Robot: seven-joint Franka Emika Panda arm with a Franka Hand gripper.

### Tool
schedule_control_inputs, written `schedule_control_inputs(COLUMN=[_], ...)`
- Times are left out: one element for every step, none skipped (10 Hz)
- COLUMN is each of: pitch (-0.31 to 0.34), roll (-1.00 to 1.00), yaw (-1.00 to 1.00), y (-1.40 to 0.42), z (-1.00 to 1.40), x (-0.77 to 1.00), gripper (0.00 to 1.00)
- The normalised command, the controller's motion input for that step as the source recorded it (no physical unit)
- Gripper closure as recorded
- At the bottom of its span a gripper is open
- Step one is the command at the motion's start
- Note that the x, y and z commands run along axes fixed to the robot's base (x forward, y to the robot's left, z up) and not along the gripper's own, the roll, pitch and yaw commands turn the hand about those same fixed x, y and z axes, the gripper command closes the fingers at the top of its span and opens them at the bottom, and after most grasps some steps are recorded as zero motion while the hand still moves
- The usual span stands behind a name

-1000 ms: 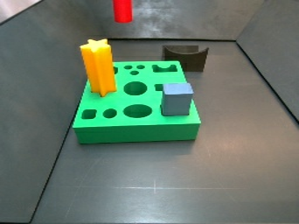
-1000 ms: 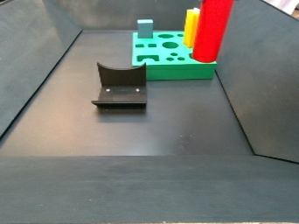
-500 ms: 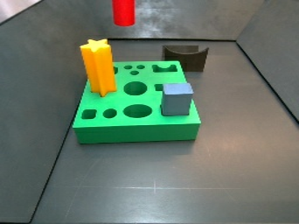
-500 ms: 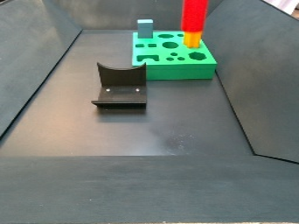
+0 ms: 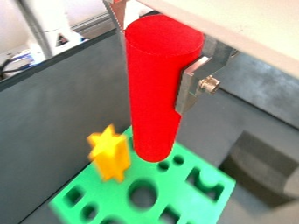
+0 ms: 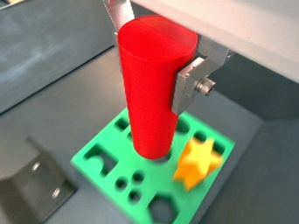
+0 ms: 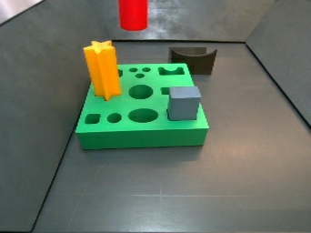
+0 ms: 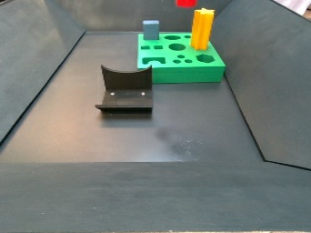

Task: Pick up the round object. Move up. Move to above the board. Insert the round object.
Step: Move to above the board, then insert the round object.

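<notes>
The red cylinder peg (image 5: 156, 87) hangs upright between my gripper's (image 5: 155, 61) silver fingers (image 5: 193, 80), high above the green board (image 5: 117, 197). It shows the same way in the wrist view (image 6: 152, 87), over the board (image 6: 111, 157). In a side view only the peg's lower end (image 7: 133, 14) shows at the top edge, above the board's (image 7: 140, 132) far side. In a side view a sliver of the peg (image 8: 186, 3) shows above the board (image 8: 183, 68). The gripper is out of both side views.
A yellow-orange star peg (image 7: 102, 68) and a grey-blue cube (image 7: 184, 102) stand in the board. A dark brown arch block (image 7: 194, 58) lies behind the board, and it shows in the side view (image 8: 124, 88). Dark walls enclose the floor.
The red peg has moved up and over toward the board. In one side view it rose almost out of the frame's top.
</notes>
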Motion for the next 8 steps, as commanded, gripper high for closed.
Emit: schedule_control_inputs(pitch=[0.125, 0.129, 0.125, 0.109, 0.076, -0.020, -0.139, -0.066], roll=[0.00, 0.00, 0.01, 0.01, 0.01, 0.00, 0.00, -0.12], yaw=[0.01, 0.01, 0.01, 0.01, 0.01, 0.00, 0.03, 0.15], y=[-1.00, -0.82, -0.45, -0.30, -0.17, 0.00, 0.16, 0.17], z=[0.28, 0.24, 0.13, 0.09, 0.06, 0.00, -0.19, -0.39], x=[0.32, 0.28, 0.18, 0.14, 0.08, 0.00, 0.00, 0.43], gripper=[1.00, 1.00, 1.00, 1.00, 1.00, 1.00, 1.00, 1.00])
